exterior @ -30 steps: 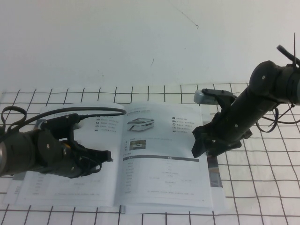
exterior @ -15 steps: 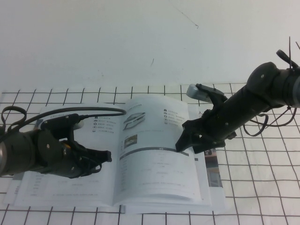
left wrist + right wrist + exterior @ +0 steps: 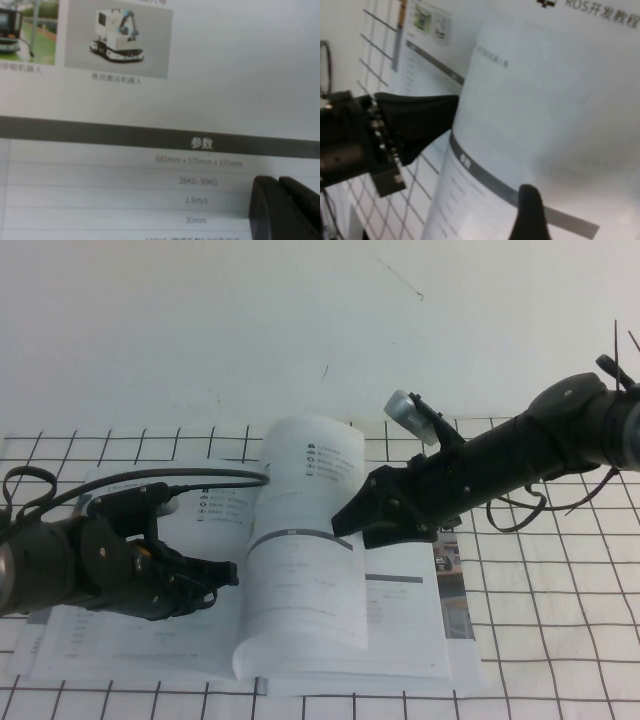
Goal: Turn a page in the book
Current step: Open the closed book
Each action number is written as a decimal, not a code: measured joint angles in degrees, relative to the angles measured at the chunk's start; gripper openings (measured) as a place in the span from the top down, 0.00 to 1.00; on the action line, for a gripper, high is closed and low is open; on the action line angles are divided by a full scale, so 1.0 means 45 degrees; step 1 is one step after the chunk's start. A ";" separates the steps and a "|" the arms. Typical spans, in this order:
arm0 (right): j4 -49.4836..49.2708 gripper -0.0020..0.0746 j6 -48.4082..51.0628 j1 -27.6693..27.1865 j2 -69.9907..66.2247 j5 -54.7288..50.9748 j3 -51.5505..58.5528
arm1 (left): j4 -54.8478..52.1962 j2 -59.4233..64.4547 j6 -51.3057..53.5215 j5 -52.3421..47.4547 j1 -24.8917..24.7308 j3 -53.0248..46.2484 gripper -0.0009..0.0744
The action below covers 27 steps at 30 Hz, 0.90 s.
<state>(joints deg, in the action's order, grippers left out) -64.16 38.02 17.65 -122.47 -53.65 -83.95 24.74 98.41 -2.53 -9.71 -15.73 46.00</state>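
Note:
The book [image 3: 400, 630] lies open on the grid mat. The page [image 3: 300, 570] stands lifted off the right side and curls over the spine toward the left, its grey-barred table facing me. My right gripper [image 3: 345, 523] is shut on the page's outer edge, above the right half. In the right wrist view the page [image 3: 545, 110] fills the picture, with one fingertip [image 3: 530, 215] in front of it. My left gripper [image 3: 228, 573] is shut and hovers low over the left-hand page. In the left wrist view its fingers [image 3: 279, 182] show in front of a printed table [image 3: 150, 165].
A white mat with a black grid [image 3: 540, 640] covers the table under the book. Plain white surface [image 3: 300, 330] lies behind it. A black cable [image 3: 200, 476] from the left arm runs over the left page. The left gripper also shows in the right wrist view [image 3: 415, 120].
My right gripper has moved left and up with the page's edge. The page rose from flat on the right side to a curl over the spine. The left arm has not moved.

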 joint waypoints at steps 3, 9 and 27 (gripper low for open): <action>-0.1085 0.35 0.0609 0.0000 0.0183 -0.0404 0.0000 | 0.0000 0.0000 0.0000 0.0000 0.0000 0.0000 0.99; -0.2084 0.35 0.1272 0.0023 0.1151 -0.0661 0.0000 | 0.0000 0.0000 0.0028 0.0130 0.0000 0.0000 0.99; -0.2260 0.35 0.1714 0.0023 0.1900 -0.1156 0.0000 | 0.0000 0.0000 0.0374 0.0734 0.0000 0.0000 0.99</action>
<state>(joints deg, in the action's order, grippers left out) -74.33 45.74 17.76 -113.92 -58.86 -83.95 24.74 98.41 -0.85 -6.40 -15.73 46.00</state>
